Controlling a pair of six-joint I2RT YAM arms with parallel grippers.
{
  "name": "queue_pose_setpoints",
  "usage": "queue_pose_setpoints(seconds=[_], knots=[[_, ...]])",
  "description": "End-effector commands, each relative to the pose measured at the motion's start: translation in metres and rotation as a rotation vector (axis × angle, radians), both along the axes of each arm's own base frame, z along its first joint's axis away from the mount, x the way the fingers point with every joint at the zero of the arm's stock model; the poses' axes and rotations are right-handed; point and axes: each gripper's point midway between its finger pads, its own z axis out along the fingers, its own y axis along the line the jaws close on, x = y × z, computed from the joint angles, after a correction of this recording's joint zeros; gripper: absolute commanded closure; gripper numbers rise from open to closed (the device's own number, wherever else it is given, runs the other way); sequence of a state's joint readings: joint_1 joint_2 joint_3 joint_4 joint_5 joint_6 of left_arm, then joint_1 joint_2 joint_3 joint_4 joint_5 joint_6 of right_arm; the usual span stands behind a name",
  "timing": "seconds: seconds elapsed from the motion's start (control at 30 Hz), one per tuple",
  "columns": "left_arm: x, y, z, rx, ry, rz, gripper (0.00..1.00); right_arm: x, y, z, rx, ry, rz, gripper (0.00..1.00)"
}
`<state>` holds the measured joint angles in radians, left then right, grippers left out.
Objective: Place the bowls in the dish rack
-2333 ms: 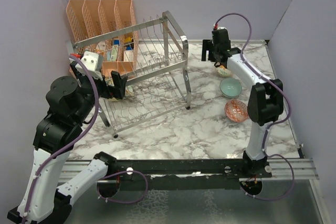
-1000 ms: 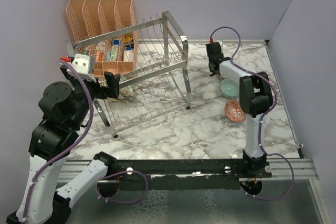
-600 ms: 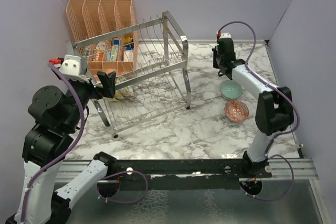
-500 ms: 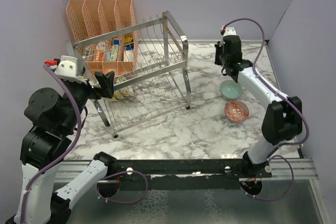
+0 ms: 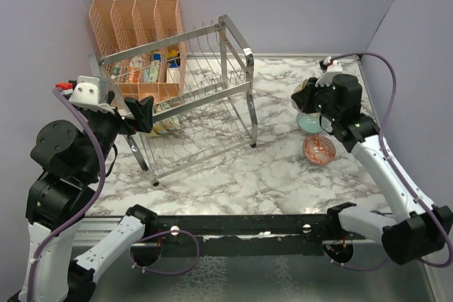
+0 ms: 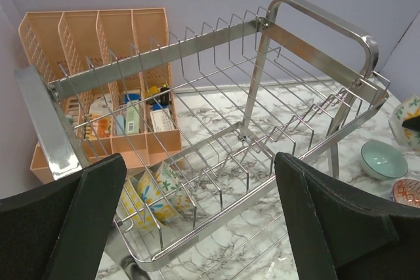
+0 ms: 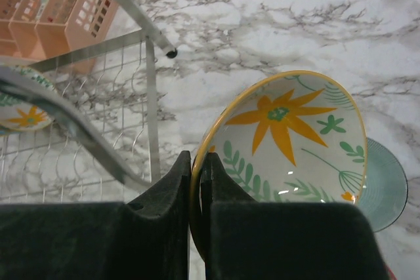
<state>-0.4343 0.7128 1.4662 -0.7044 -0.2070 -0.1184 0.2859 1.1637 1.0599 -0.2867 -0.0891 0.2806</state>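
Note:
My right gripper (image 7: 197,162) is shut on the rim of the orange-flower bowl (image 7: 289,136), which hangs tilted above the marble right of the dish rack (image 5: 205,97). The same bowl (image 6: 408,117) shows at the right edge of the left wrist view. A teal bowl (image 5: 311,125) and a red-orange bowl (image 5: 318,148) sit on the table below my right gripper (image 5: 304,97). Two painted bowls (image 6: 152,188) stand on edge in the rack's lower tier (image 6: 216,208) at its left end. My left gripper (image 6: 197,227) hovers open and holds nothing, just outside the rack's left end.
A peach plastic organizer (image 5: 138,33) with small items stands behind the rack against the back wall. The rack's tall end frame (image 5: 237,76) faces the right arm. Purple walls close in the left, back and right sides.
The right arm has lifted the orange-flower bowl off the back of the table and swung nearer and to the right. The left arm has drawn back from the rack's left end.

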Motion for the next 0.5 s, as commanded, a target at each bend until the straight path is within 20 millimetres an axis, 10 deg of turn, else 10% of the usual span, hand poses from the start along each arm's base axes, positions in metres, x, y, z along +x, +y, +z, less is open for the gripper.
queue_pose_setpoints(seconds=[0.0,0.47], knots=[[-0.003,-0.003,0.015,-0.054,-0.028,-0.017,0.01,-0.051,0.015,0.014,0.093,0.024,0.137,0.99],[0.011,-0.017,0.009,-0.073,0.018,-0.046,0.01,-0.183,0.082,-0.05,0.31,0.24,0.702,0.99]])
